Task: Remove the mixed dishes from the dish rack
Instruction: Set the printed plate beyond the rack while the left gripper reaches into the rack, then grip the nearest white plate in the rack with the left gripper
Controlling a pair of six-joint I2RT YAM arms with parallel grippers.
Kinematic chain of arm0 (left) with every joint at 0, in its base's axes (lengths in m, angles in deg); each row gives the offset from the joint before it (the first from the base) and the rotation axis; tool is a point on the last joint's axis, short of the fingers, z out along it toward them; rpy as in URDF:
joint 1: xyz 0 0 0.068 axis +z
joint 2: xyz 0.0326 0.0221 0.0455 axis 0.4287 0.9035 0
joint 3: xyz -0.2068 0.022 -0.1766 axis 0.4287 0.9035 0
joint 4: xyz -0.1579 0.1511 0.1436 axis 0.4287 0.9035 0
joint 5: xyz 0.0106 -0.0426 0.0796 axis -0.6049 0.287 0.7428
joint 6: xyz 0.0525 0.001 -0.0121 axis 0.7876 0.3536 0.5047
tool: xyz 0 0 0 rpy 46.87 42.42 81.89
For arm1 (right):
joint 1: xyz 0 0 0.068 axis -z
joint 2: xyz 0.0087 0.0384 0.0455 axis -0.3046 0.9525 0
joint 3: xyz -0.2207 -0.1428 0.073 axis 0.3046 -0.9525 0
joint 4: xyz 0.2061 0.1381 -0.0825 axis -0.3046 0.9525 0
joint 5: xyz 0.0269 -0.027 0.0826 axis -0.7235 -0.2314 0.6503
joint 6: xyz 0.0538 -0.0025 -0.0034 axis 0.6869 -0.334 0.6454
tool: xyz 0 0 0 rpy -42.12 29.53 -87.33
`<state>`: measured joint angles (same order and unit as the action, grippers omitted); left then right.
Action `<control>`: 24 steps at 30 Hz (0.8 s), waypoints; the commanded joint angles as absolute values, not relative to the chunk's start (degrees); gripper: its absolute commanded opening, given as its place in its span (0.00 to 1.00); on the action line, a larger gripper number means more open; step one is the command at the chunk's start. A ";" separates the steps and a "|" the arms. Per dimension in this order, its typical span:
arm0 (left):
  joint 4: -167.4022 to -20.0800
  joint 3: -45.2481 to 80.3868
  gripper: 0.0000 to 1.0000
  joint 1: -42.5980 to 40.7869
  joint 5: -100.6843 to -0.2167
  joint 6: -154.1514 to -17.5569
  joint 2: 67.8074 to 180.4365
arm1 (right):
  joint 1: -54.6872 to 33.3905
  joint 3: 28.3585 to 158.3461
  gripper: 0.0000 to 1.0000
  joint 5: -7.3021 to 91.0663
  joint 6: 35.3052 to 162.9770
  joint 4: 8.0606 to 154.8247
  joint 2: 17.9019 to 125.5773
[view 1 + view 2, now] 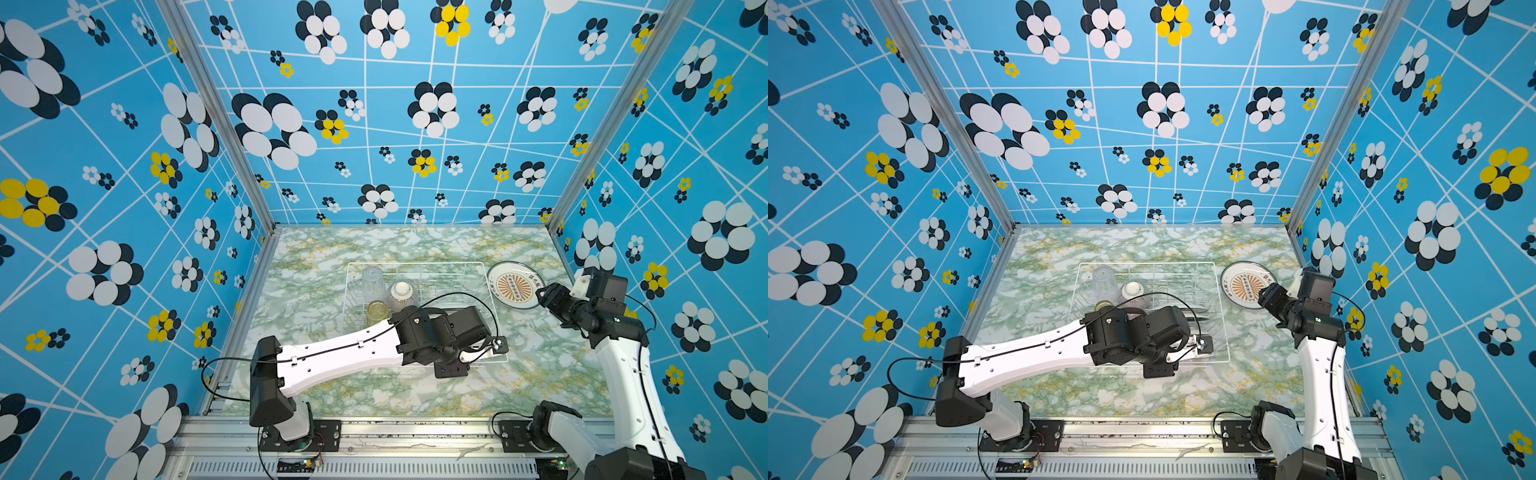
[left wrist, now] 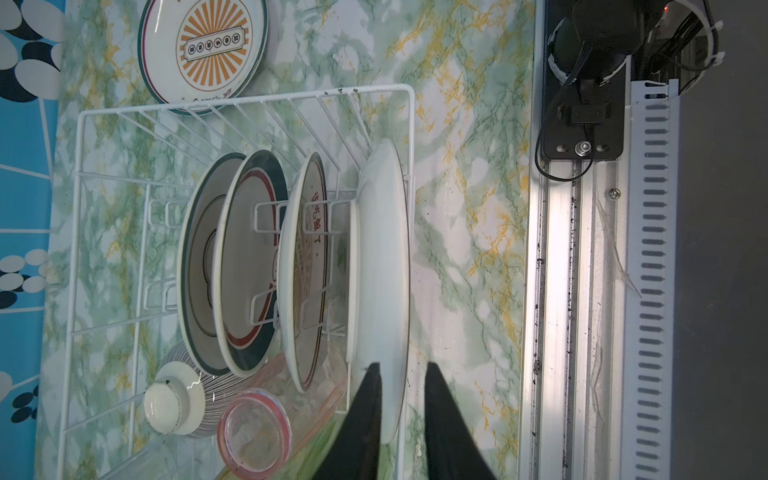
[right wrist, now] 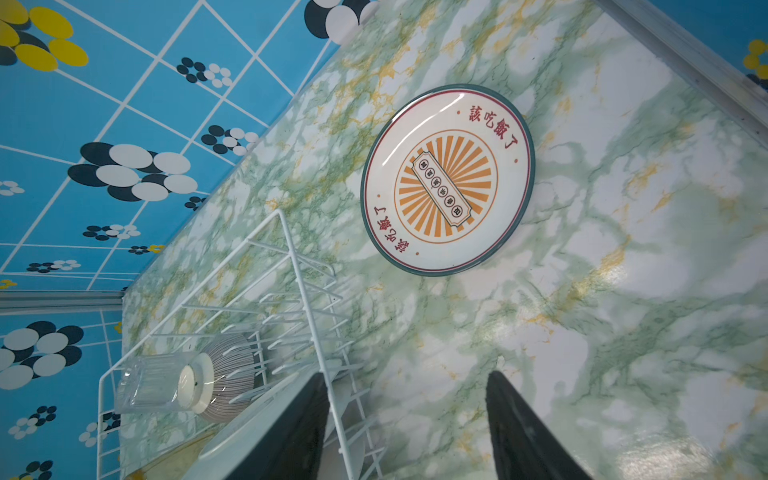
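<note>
The table point(image 1: 316, 257) is a glossy sheet printed as green and yellow veined marble. On it sits the dish rack point(image 1: 415, 263), a wide rectangular basket of thin white wire.

At its left end a clear tumbler point(image 1: 372, 279) with fluted sides stands near the far rim. An amber tumbler point(image 1: 377, 311), translucent and round-mouthed, is nearer the front. Just beside them a bowl point(image 1: 401, 296) is turned upside down, its finely striped, ribbed wall swelling below a smooth white foot. The left wrist view also shows a pink tumbler point(image 2: 253, 428) standing close to the bowl.

Further right, four round glazed plates point(image 2: 249, 266) stand on edge in the upright prongs, some with dark green and red rim bands. The last of them, the white-backed plate point(image 2: 382, 270), is closest to the rack's near wall. The left gripper point(image 2: 403, 365) comes down over it, its black tapered fingers point(image 2: 365, 415) a narrow way apart, astride the rim. Whether they pinch it I cannot tell.

Right of the rack and outside it, a sunburst plate point(image 1: 515, 286) lies flat on the table, white with an orange rayed centre, red characters and a teal edge. Just beside it the right gripper point(image 3: 407, 374) is spread wide, with only bare marble between its fingers.
</note>
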<state>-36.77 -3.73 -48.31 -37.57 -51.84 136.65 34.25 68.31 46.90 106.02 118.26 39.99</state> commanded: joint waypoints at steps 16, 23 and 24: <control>-34.19 -8.33 0.22 -48.80 -31.73 -51.93 143.26 | 33.56 68.46 0.63 47.98 105.70 119.09 38.96; -32.92 -8.26 0.24 -48.80 -32.03 -52.05 143.49 | 33.56 68.39 0.63 48.53 106.14 118.59 38.70; -33.31 -7.92 0.25 -48.80 -31.86 -52.13 143.11 | 33.56 68.38 0.63 48.53 106.15 118.63 38.70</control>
<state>-35.70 -7.68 -48.68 -33.05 -52.06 142.38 33.96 68.28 47.58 106.09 119.18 39.66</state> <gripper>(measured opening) 0.243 0.627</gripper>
